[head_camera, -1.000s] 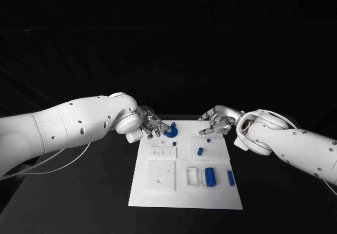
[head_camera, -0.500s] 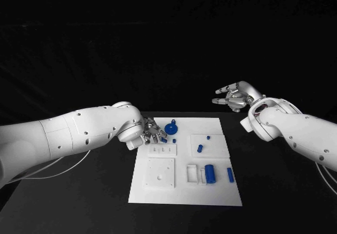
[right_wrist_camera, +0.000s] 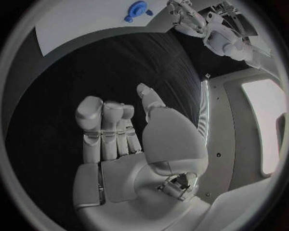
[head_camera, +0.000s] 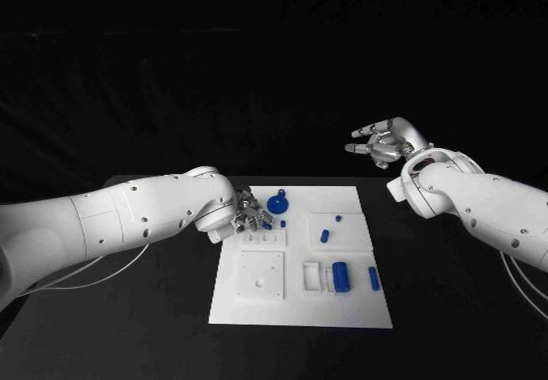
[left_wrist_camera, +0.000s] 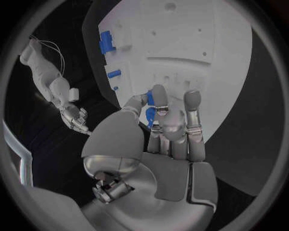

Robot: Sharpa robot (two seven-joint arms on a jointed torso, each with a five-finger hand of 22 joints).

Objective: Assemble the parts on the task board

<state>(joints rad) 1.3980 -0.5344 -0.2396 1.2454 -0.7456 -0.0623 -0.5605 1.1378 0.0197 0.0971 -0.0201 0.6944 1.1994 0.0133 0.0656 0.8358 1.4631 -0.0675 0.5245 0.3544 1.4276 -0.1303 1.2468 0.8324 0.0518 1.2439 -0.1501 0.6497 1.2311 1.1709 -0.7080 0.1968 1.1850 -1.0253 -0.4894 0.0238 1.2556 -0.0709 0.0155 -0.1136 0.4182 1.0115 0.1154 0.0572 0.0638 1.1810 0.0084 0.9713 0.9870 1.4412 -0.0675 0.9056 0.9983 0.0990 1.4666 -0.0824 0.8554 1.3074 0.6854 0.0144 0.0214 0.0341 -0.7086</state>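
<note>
The white task board (head_camera: 354,305) lies mid-table. A round blue part (head_camera: 279,207) stands at its far edge, also visible as the round blue part (right_wrist_camera: 137,9). My left hand (head_camera: 245,217) hovers low over the board's far left, fingers curled around one of two small blue pegs (head_camera: 268,225). From the wrist, the pegs (left_wrist_camera: 149,115) show between thumb and fingers (left_wrist_camera: 191,103); one is most likely pinched. My right hand (head_camera: 384,143) is raised beyond the board's far right corner, fingers apart (right_wrist_camera: 102,125), holding nothing.
On the board's right half lie a short blue piece (head_camera: 325,234), a tiny blue piece (head_camera: 338,217), a blue cylinder (head_camera: 341,279) beside a white block (head_camera: 312,279), and a blue bar (head_camera: 374,277). A white square plate (head_camera: 260,279) sits near left. Black table surrounds the board.
My right hand has moved from the board's far edge, away to the right. My left hand has drawn back from the round blue part to the small pegs.
</note>
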